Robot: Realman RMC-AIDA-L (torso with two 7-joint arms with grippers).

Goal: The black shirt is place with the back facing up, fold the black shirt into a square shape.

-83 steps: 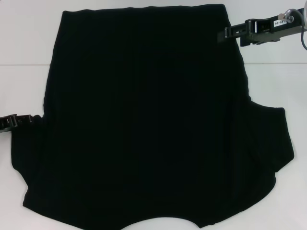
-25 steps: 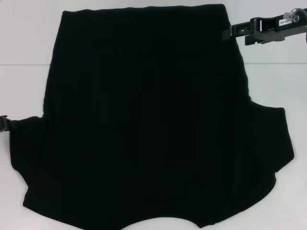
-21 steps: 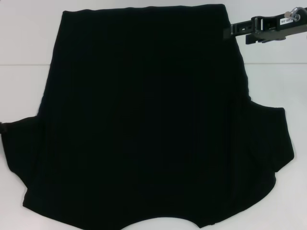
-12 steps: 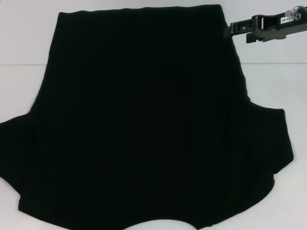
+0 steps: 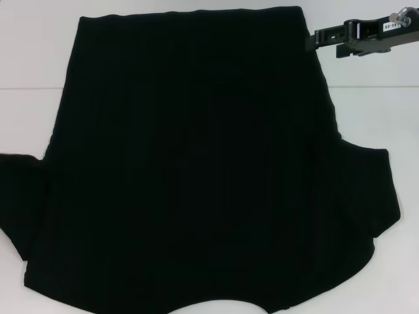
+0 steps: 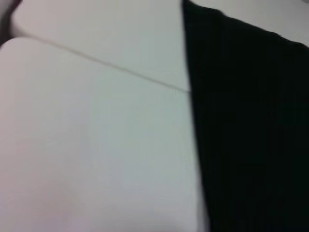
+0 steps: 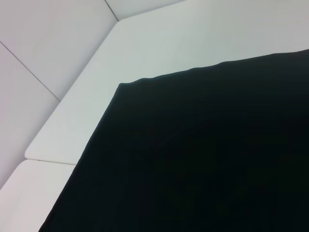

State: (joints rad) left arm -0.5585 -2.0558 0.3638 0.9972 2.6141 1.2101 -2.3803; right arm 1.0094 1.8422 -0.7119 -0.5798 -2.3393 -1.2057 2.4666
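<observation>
The black shirt (image 5: 196, 163) lies spread flat on the white table (image 5: 370, 118), plain side up, and fills most of the head view. Its straight hem is at the far side. One sleeve (image 5: 373, 190) sticks out on the right, and the other sleeve (image 5: 19, 196) reaches the picture's left edge. My right gripper (image 5: 313, 39) hovers by the hem's far right corner, pointing at the cloth. My left gripper is out of view. The left wrist view shows the shirt's edge (image 6: 251, 125) beside bare table, and the right wrist view shows a corner of the shirt (image 7: 203, 159).
A seam line (image 5: 373, 87) crosses the white table top behind the shirt's middle. In the right wrist view the table's rounded far edge (image 7: 43, 145) meets a pale wall. Bare table (image 6: 96, 145) lies to the shirt's left.
My left gripper has slid out of the picture at the left. The left sleeve and the shirt's left side have spread outward to the left. My right gripper has edged slightly right.
</observation>
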